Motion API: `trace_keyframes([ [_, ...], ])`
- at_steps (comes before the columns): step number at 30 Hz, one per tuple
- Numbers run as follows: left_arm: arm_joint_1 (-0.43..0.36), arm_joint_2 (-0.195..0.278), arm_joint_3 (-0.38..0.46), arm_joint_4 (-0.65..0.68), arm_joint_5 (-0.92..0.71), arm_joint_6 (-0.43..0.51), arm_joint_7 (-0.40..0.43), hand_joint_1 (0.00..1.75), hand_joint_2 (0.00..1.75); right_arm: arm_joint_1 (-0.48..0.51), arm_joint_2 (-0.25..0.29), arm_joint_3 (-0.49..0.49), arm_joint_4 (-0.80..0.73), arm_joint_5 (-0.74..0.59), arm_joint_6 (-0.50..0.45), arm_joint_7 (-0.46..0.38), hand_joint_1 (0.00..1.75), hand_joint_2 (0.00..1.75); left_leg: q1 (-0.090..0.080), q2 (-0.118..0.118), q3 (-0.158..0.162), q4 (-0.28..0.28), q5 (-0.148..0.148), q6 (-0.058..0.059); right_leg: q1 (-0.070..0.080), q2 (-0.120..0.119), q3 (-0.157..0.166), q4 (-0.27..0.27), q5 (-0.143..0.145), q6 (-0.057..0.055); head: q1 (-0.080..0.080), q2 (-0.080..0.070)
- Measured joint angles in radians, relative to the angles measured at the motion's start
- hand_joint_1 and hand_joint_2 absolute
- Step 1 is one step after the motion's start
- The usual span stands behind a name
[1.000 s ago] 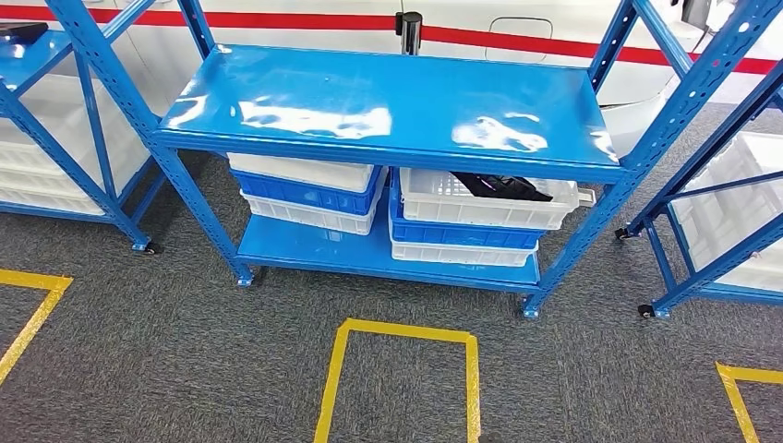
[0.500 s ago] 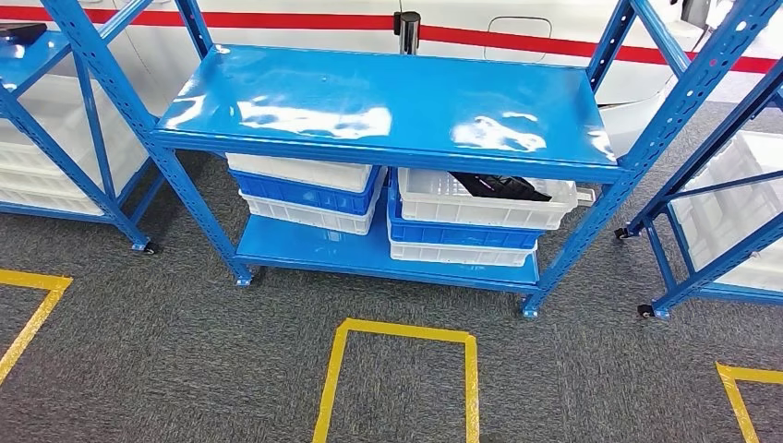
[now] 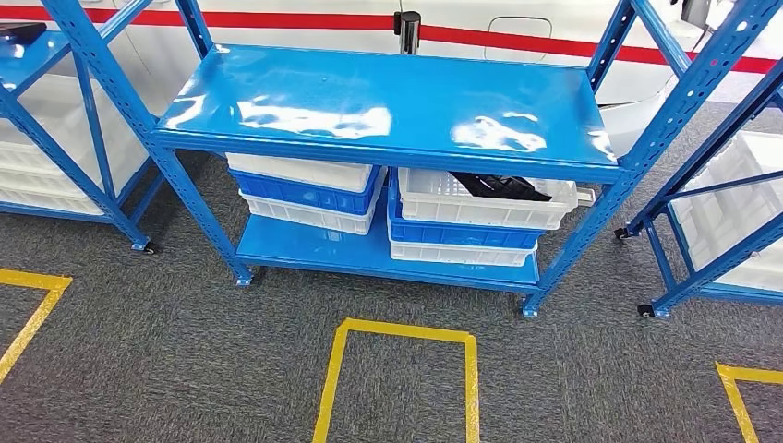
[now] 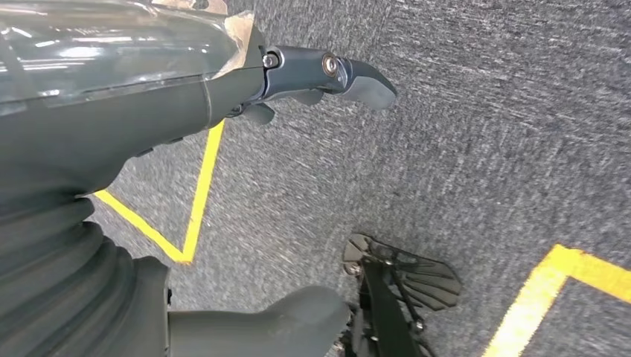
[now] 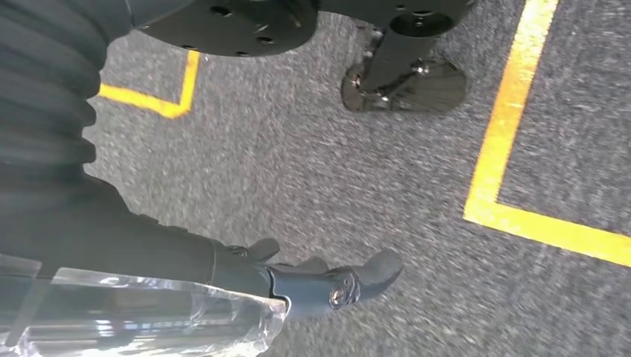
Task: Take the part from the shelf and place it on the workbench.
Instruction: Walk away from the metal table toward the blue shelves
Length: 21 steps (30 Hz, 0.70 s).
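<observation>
One dark part (image 3: 500, 186) lies in the white crate (image 3: 489, 205) at the right end of the blue shelf's (image 3: 388, 111) lower level. It looks rigid, fairly light; grasp its exposed middle. Left hand (image 4: 298, 78) and right hand (image 5: 320, 279) hang empty, fingers loosely apart.

part (image 3: 499, 185) in crate (image 3: 434, 205) under shelf (image 3: 388, 101)

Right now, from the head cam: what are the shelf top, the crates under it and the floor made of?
Shelf top: looks like painted sheet metal, glossy blue; it shows bright window glare, and the posts are perforated.
Crates: likely moulded plastic, white and blue, stacked; the upper right one has a slotted wall and holds a dark part.
Floor: grey carpet, speckled matte weave, marked with yellow tape.
</observation>
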Motion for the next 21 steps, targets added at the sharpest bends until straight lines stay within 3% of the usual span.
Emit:
trace_keyframes([
  [3,0.017,0.012,-0.082,-0.013,0.056,-0.014,0.018,0.0,1.75,0.019,-0.008,0.022,-0.013,-0.041,0.026,0.011,0.0,1.75,0.0,0.0,0.0,0.0,0.0,0.0,0.0,0.0,0.0,0.0,0.0,0.0,0.0,0.0],
  [7,0.039,0.024,-0.193,-0.031,0.131,-0.032,0.042,0.0,0.0,0.045,-0.02,0.053,-0.031,-0.094,0.061,0.025,0.0,0.0,0.0,0.0,0.0,0.0,0.0,0.0,0.0,0.0,0.0,0.0,0.0,0.0,0.0,0.0],
  [21,0.12,0.072,-0.577,-0.095,0.39,-0.096,0.122,0.0,0.0,0.133,-0.062,0.166,-0.094,-0.282,0.183,0.074,0.0,0.0,0.0,0.0,0.002,0.0,-0.003,0.001,0.0,0.0,-0.005,0.0,-0.004,0.004,0.0,0.0],
])
